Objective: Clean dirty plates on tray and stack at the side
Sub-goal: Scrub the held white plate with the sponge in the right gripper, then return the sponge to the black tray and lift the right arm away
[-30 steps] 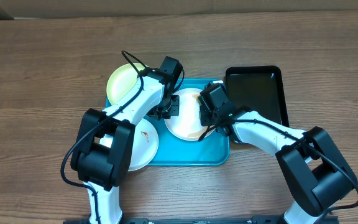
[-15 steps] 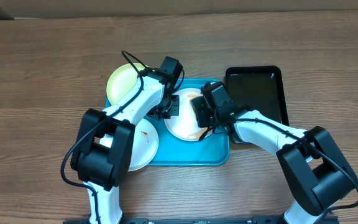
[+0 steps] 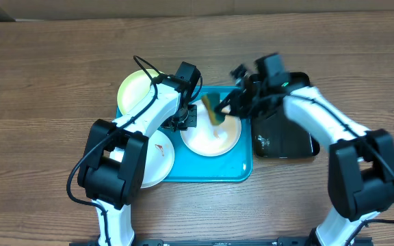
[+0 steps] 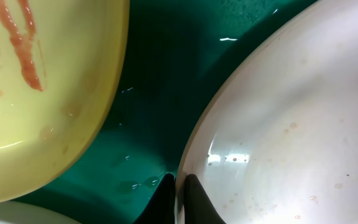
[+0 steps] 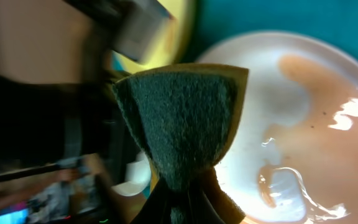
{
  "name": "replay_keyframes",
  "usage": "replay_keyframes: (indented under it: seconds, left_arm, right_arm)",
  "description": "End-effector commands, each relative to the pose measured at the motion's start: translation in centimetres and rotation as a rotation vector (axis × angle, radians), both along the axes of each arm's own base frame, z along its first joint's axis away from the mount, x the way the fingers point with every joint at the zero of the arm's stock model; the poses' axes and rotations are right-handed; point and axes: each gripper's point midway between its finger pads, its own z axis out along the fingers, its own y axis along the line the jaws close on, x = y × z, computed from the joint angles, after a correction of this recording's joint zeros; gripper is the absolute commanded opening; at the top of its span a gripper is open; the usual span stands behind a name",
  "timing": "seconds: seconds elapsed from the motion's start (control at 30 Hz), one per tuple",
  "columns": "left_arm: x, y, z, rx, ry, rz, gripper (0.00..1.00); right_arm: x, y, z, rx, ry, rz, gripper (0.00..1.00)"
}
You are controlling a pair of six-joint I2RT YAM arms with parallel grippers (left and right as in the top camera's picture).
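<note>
A white plate (image 3: 214, 137) lies in the middle of the turquoise tray (image 3: 241, 167). My left gripper (image 3: 189, 121) is shut on its left rim; the wrist view shows the fingers (image 4: 178, 198) pinching the rim of this plate (image 4: 291, 124). My right gripper (image 3: 228, 106) is shut on a green-and-yellow sponge (image 3: 213, 111), held above the plate's upper left. In the right wrist view the sponge (image 5: 179, 118) hangs over the wet plate (image 5: 291, 124), which carries a thin reddish-brown film. A yellow-green plate (image 3: 137, 89) with a red smear (image 4: 20, 43) lies at the tray's upper left. Another white plate (image 3: 157, 158) with a smear lies at the lower left.
A black basin (image 3: 286, 113) stands right of the tray, its lower end wet. My right arm (image 3: 320, 119) crosses over it. The brown wooden table (image 3: 46, 82) surrounds everything.
My right gripper has lifted off the middle plate with the sponge and swung up and slightly to the left. The right arm now reaches over the basin. The left arm has not moved.
</note>
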Motion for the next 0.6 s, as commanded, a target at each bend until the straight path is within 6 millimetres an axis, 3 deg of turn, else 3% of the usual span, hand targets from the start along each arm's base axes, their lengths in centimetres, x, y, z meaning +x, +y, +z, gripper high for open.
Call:
replay_keyframes:
  seconds: [0.0,0.07,0.1,0.37,0.47,0.57]
  left_arm:
    - [-0.4,-0.1,-0.7,0.006,0.018,-0.003,0.05]
    - [-0.4,-0.1,-0.7,0.006,0.018,-0.003,0.06]
    - [-0.4,-0.1,-0.7,0.006,0.018,-0.003,0.06]
    - [-0.3,-0.2,-0.7,0.005,0.015,-0.003,0.08]
    - [-0.3,-0.2,-0.7,0.005,0.015,-0.003,0.09]
    - [-0.3,-0.2,-0.7,0.005,0.015,-0.003,0.09]
  right_arm:
    - [0.9,-1.9,4.2,0.174,0.012,0.006,0.04]
    - [1.4,-3.8,3.9,0.163,0.029,-0.034,0.04]
    - [1.8,-6.4,2.8,0.104,0.041,-0.086,0.04]
    - [2.0,-18.0,-3.9,-0.405,0.138,-0.342,0.04]
    - [1.5,-20.1,-5.1,-0.544,0.148,-0.368,0.04]
    - [1.2,-20.2,-5.7,-0.581,0.146,-0.361,0.04]
